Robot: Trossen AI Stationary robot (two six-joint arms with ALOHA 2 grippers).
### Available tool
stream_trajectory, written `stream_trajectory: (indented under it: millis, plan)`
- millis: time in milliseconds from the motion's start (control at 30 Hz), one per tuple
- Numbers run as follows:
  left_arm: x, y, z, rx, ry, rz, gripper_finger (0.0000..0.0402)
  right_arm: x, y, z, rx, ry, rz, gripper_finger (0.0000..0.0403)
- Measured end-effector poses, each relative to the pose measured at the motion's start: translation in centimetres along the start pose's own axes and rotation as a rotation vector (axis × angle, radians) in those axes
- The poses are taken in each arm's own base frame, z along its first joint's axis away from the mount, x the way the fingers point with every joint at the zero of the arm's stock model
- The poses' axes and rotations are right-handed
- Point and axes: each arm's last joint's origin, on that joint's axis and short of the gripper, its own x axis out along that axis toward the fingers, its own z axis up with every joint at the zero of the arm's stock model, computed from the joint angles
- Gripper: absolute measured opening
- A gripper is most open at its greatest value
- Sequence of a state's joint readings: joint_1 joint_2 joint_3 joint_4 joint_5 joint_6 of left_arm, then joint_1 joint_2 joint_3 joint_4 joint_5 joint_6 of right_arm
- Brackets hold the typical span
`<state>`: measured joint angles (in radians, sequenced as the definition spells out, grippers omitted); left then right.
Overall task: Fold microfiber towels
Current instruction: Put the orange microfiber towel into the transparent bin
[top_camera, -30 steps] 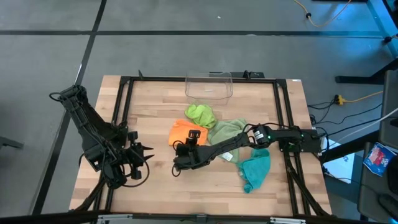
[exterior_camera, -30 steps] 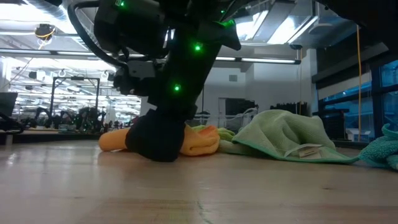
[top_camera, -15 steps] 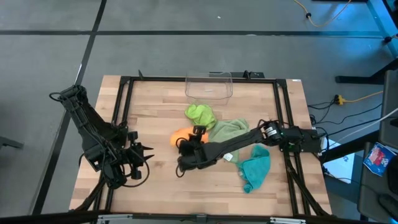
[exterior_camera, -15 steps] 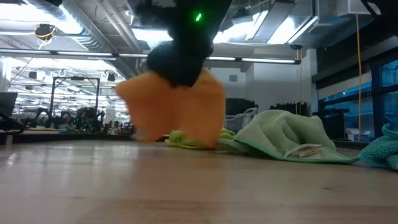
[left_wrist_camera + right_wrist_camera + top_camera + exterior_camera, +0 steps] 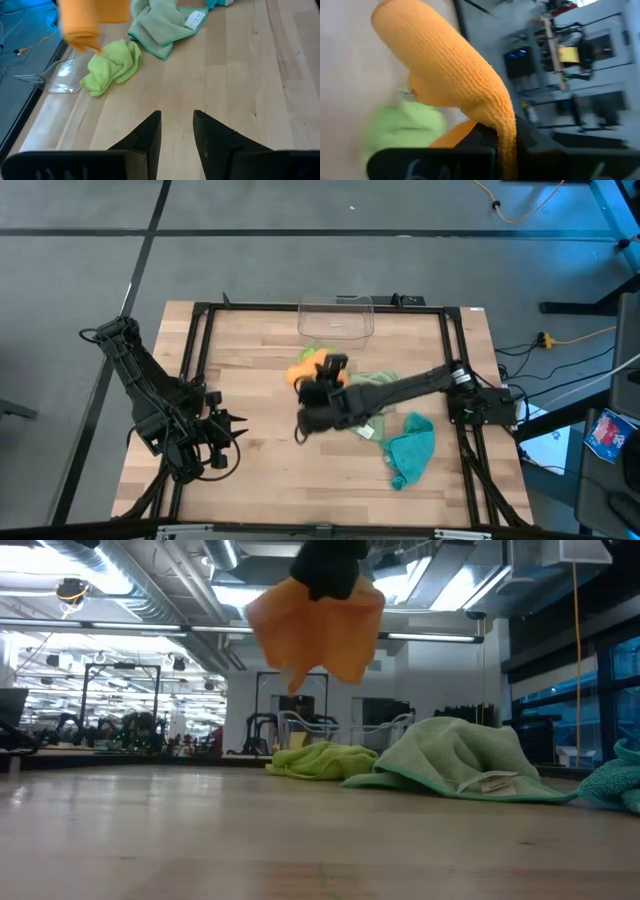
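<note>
While the right gripper point(image 5: 322, 370) clamps the orange towel point(image 5: 318, 628) aloft, lime towel point(image 5: 318, 760) lies beneath.

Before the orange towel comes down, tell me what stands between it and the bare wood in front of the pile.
Nothing visible. The right gripper holds the orange towel hanging clear above the lime green towel. The table in front is bare wood; the left gripper waits off to the side.

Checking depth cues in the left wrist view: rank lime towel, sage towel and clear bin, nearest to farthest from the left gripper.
1. Lime towel, nearest, bunched on the table ahead of the left gripper.
2. Sage towel, beyond the lime one, white tag showing.
3. Clear bin, off to the side by the table edge; too close to the sage towel to call.
</note>
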<state>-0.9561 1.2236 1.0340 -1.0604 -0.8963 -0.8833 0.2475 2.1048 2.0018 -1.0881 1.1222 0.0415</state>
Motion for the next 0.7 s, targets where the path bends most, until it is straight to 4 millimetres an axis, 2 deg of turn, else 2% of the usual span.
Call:
stream_trajectory:
  millis: [167,300,467,600,700]
  plan:
    - [0.0,0.0,0.0,-0.001,0.0,0.0,0.0105,3.5,-3.4,-0.3,-0.108,0.079,-0.08,0.0012]
    - [0.0,0.0,0.0,-0.002,0.0,0.0,0.0105,8.2,-6.2,-1.4,-0.181,0.196,-0.107,0.0012]
    - [0.0,0.0,0.0,-0.005,0.0,0.0,0.0105,14.4,-10.3,-3.6,-0.169,0.315,-0.065,0.0012]
    - [0.0,0.0,0.0,-0.026,-0.006,0.005,0.0105,18.4,-12.9,-4.6,-0.085,0.252,0.084,0.0012]
    - [0.1,0.1,0.1,-0.035,-0.006,0.015,0.0105,19.7,-14.0,-4.9,-0.069,0.193,0.137,0.0012]
